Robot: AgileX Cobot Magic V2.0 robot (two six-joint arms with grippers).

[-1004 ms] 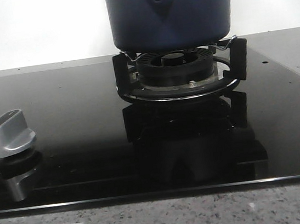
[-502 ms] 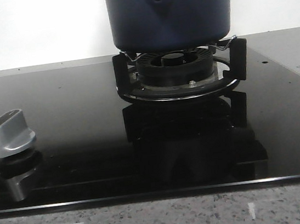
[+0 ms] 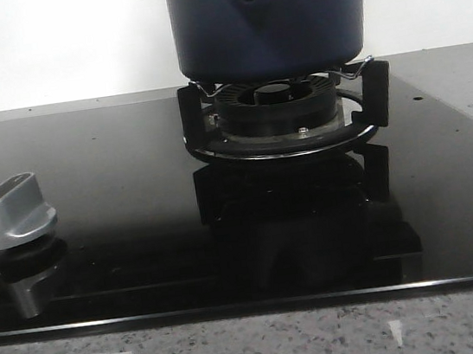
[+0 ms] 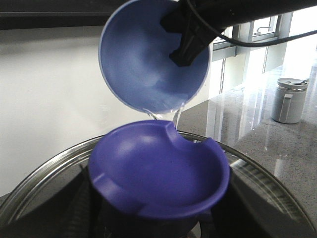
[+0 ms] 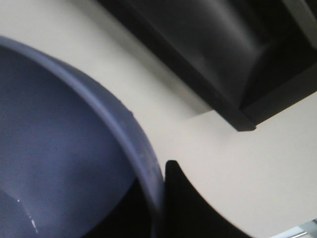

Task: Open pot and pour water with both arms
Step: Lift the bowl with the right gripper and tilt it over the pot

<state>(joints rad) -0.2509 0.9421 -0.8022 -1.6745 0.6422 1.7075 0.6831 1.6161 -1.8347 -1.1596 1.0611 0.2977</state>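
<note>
The dark navy pot (image 3: 303,20) stands on the gas burner; its top is cut off by the front view's edge. Neither gripper shows in the front view. In the left wrist view my left gripper (image 4: 154,225) sits under the purple knob (image 4: 158,168) of a steel-rimmed glass lid (image 4: 44,168) and is shut on it. Beyond the lid, my right gripper (image 4: 185,47) holds a lighter blue bowl (image 4: 148,59) tipped over, and a thin stream of water (image 4: 176,115) runs from its lower rim. In the right wrist view the bowl's rim (image 5: 143,163) is pinched by a black finger (image 5: 185,203).
The burner grate (image 3: 285,118) stands on a black glass hob. A silver control knob (image 3: 14,211) is at the hob's front left. A speckled stone counter edge (image 3: 259,348) runs along the front. A grey lidded jar (image 4: 289,99) stands on the counter by the windows.
</note>
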